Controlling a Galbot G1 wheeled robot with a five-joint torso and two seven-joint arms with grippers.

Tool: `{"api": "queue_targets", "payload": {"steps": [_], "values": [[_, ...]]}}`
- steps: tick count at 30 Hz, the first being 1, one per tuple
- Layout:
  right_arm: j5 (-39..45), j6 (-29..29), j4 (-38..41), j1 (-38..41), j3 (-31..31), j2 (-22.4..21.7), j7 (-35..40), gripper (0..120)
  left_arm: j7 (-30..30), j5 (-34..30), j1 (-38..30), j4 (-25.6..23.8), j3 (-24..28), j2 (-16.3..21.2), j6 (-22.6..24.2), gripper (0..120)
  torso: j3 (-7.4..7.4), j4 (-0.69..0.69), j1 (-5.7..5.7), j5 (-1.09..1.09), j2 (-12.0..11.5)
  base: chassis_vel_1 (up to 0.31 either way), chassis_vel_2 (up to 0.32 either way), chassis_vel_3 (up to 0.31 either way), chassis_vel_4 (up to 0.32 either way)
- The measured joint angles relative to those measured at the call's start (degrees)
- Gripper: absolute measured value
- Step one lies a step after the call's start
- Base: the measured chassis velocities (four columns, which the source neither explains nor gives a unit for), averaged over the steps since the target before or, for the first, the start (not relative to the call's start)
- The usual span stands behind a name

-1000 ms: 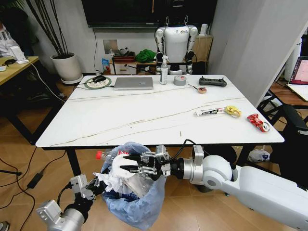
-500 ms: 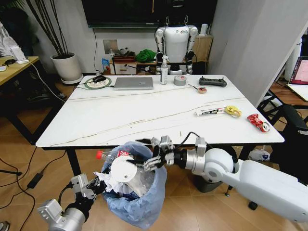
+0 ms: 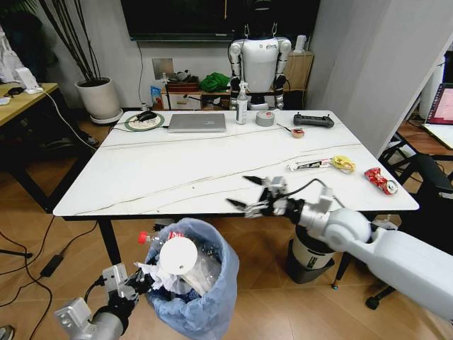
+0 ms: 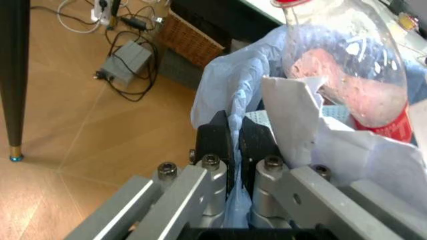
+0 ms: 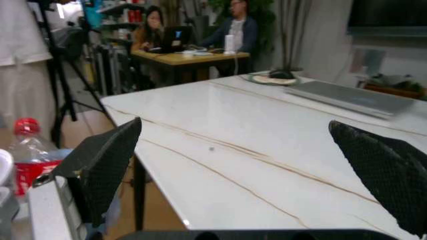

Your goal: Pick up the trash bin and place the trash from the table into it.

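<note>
Trash bin (image 3: 202, 297), small and round with a crinkly pale-blue plastic liner, hangs just below the near edge of the table (image 3: 177, 177), gripped at its rim by the left gripper (image 4: 233, 145). That gripper's two black fingers (image 4: 215, 137) are pressed nearly together, pinching a fold of the liner between them. Directly beyond the fingers the bin is stuffed full: a clear bottle (image 4: 347, 65) with a red cap and red label, crumpled white tissues (image 4: 313, 125), and a white paper cup (image 3: 178, 253) lying with its round end facing up.

Right gripper (image 3: 256, 194) hovers over the table's near edge, above and to the right of the bin, its dark textured fingers (image 5: 103, 162) spread wide apart and holding nothing. White marble-look tabletop with thin brownish veins stretches away between those fingers.

Further right of the open fingers, near the table's right edge, lie a white tube (image 3: 308, 164), a yellow wrapper (image 3: 343, 163) and a crushed red can (image 3: 380, 180). At the far end sit a closed grey laptop (image 3: 196, 122), a spray bottle (image 3: 242, 105), a grey tape roll (image 3: 265, 118) and a black controller (image 3: 313, 120)
</note>
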Motion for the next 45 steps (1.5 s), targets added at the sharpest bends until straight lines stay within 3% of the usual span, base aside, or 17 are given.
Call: {"api": "queue_targets", "payload": {"steps": [4,8,11,16,20,23,26,29,35,45], "values": [[-0.52,1.01,-2.32,-3.05,4.53,-0.14,2.64,100,0.20,0.51,1.76,-1.95,-2.42,-1.13,-0.15,0,0.00,0.09,0.00,0.05,0.00,0.000,0.000,0.000,0.000],[-1.01,1.14,-2.38,-8.18,11.19,-0.44,5.50,100,0.23,0.15,1.44,-2.45,-3.18,-0.94,-0.20,0,0.01,0.09,0.00,0.05,0.00,0.000,0.000,0.000,0.000],[-1.14,1.17,-1.96,-15.41,20.40,-0.42,8.28,100,0.36,-0.25,1.47,-2.54,-3.48,-0.32,-0.24,0,0.00,-0.01,0.00,0.05,0.00,0.000,0.000,0.000,0.000],[-0.98,1.17,-1.67,-20.72,28.38,-0.55,8.96,100,0.63,-0.26,1.50,-2.75,-3.17,-0.22,-0.27,0,0.00,0.01,0.00,0.04,0.00,0.000,0.000,0.000,0.000],[-1.87,1.59,-1.78,-31.80,42.53,0.08,8.30,100,1.40,0.77,1.84,-2.92,-2.62,-0.69,-0.73,0,0.01,0.07,0.00,0.03,0.01,0.000,0.000,0.000,0.000],[-2.84,1.83,-2.00,-36.13,46.30,0.75,7.61,100,1.48,0.77,1.88,-3.11,-3.07,-0.64,-0.83,0,0.01,0.05,0.00,0.05,0.01,0.000,0.000,0.000,0.000],[-3.39,1.93,-1.59,-41.44,51.65,2.11,7.15,100,1.50,0.65,1.85,-3.44,-3.48,-0.71,-0.93,0,0.01,0.03,0.00,0.06,0.01,0.000,0.000,0.000,0.000],[-4.33,1.25,1.47,-48.98,60.85,5.18,7.22,100,1.60,1.44,2.29,-3.89,-3.10,-1.22,-1.00,0,0.01,0.04,0.00,-0.01,0.01,0.000,0.000,0.000,0.000],[-7.80,1.39,5.20,-54.12,67.29,11.16,8.13,100,1.90,2.18,3.29,-4.79,-3.39,-1.69,-1.12,0,0.00,0.06,0.00,0.02,0.01,0.000,0.000,0.000,0.000],[-11.15,2.75,5.64,-58.86,69.77,17.18,3.87,100,2.17,3.64,4.28,-4.51,-2.55,-2.01,-1.38,0,0.01,0.05,-0.01,0.01,0.01,0.000,0.000,0.000,0.000]]}}
